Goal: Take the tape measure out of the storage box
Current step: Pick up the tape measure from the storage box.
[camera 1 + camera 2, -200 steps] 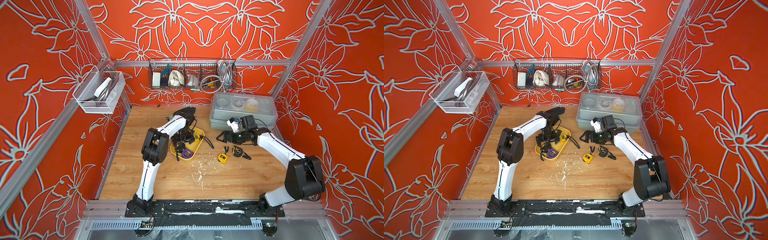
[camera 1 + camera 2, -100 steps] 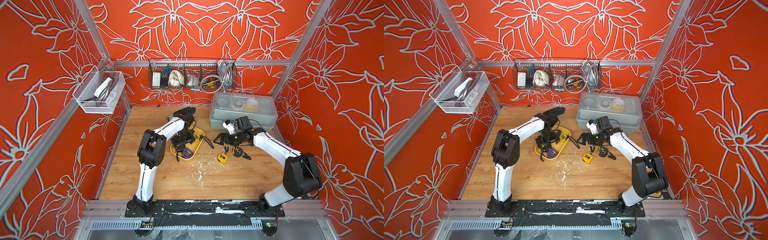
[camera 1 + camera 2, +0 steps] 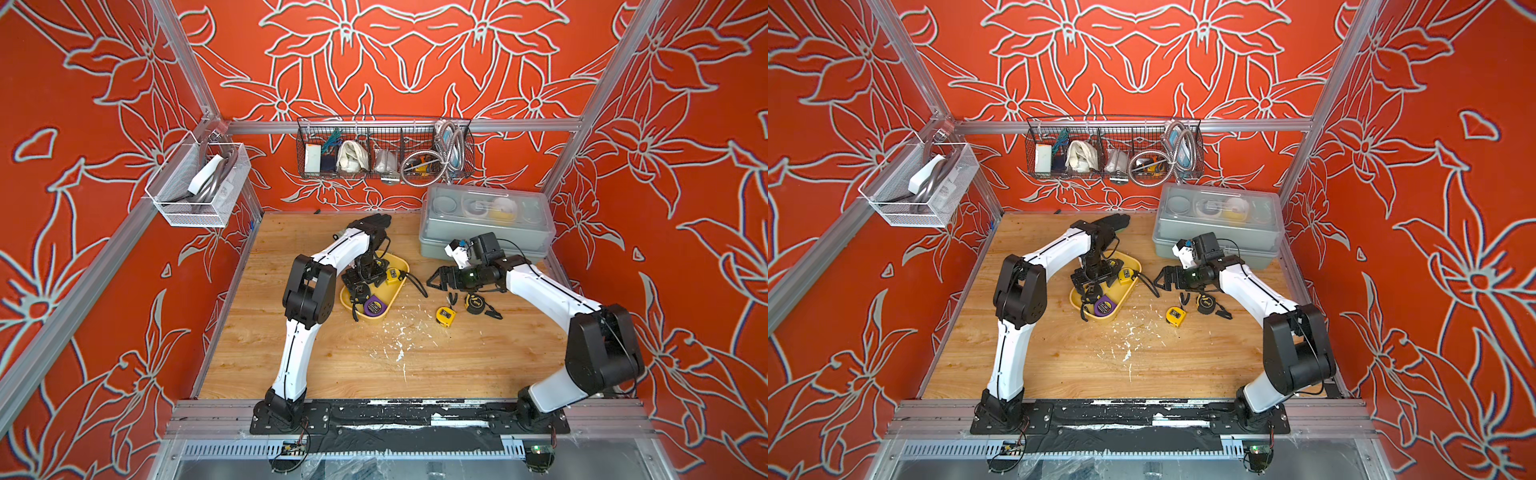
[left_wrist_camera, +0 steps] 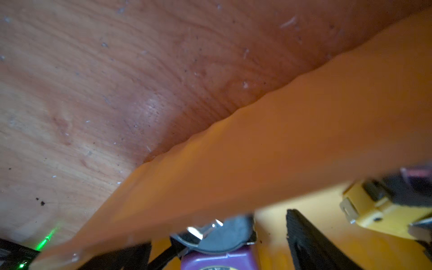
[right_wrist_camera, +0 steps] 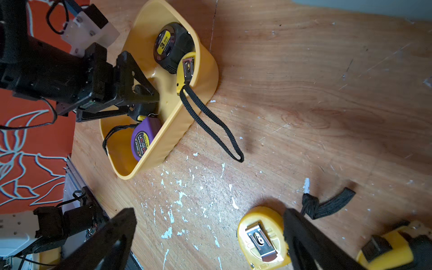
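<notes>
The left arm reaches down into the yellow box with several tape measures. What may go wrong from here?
1. The storage box is crowded: the left gripper has its jaws close to the purple tape measure and its black cord, so it might snag the cord.
2. The yellow tape measure sits at the rim, its strap hanging outside; a bump might tip it out or shift the box.
</notes>
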You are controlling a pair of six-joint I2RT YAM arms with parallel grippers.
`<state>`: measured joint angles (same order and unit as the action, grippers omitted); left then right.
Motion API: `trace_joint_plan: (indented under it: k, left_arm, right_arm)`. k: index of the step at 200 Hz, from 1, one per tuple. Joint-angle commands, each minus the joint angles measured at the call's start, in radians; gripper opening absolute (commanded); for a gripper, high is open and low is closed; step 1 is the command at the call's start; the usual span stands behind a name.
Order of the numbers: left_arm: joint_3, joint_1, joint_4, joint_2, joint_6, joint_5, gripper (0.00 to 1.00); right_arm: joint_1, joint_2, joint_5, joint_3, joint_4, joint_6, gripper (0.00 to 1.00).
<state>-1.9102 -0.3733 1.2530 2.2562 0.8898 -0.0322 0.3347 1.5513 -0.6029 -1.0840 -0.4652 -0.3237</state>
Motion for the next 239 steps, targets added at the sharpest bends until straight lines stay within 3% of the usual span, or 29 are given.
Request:
trace_joint_plan:
  k: [1, 76, 146, 186, 239]
  left_arm:
    - [-0.026, 0.004, -0.080, 0.078, -0.033, -0.009, 0.83]
    - [-0.177, -0.079, -0.148, 0.107, -0.171, -0.053, 0.75]
    - [-0.101, -0.092, -0.128, 0.014, -0.216, 0.056, 0.88]
    - [-0.127, -0.090, -0.110, -0.001, -0.306, 0.131, 0.93]
    - [-0.164, -0.078, -0.115, 0.042, -0.420, 0.111, 0.95]
  right_arm:
    - [0.006, 0.006, 0.000, -0.011, -0.004, 0.011, 1.00]
    - [0.005, -0.007, 0.009, 0.016, 0.014, -0.006, 1.00]
    - [0.005, -0.007, 0.005, 0.011, 0.008, -0.005, 1.00]
    - [0.007, -0.005, 0.007, -0.003, -0.007, 0.003, 1.00]
    - [0.010, -0.015, 0.014, -0.002, -0.023, 0.006, 1.00]
